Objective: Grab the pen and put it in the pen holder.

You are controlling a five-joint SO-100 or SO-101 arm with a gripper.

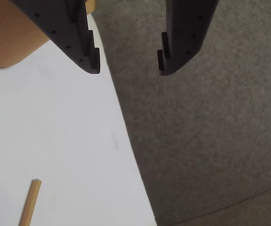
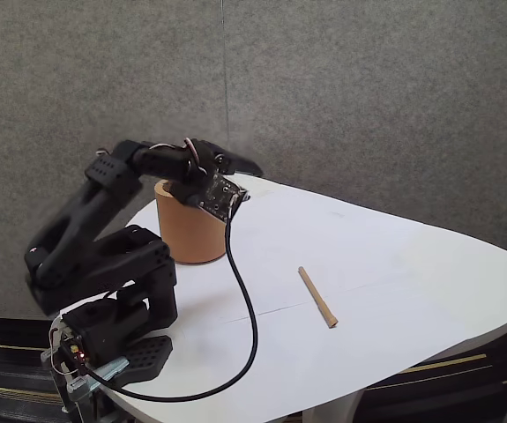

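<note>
Pen [image 2: 317,297] flat and untouched on white table [image 2: 394,291], nearest the fixed camera among the task's things, angled from upper left to lower right, well apart from everything else. Just one tan end of pen [image 1: 30,201] caught at the lower left of the wrist view, well below the fingertips. Black cable [image 2: 246,317] looped across the tabletop to the left of it, running from the wrist down to the arm's base at the table's near left corner. Further back, pen holder [image 2: 190,222] upright near the left edge, partly masked by the folded arm; its brown wall [image 1: 8,37] in the upper left corner of the wrist view. Gripper [image 1: 129,70] raised over the table's edge, jaws spread wide with nothing between them, grey partition wall showing through the gap; same gripper [image 2: 240,167] poised above and just beside the holder's rim in the fixed view. Grey partition wall [image 2: 368,97] behind all. Task judged barely begun: pen not yet approached. Likely trouble from here: thin, round pen rolling or skidding away under an off-centre pinch; closing across the pen's tip rather than mid-length, leaving it to tilt and slip; slack cable dragging over the pen during the reach; the arm nudging the holder.
</note>
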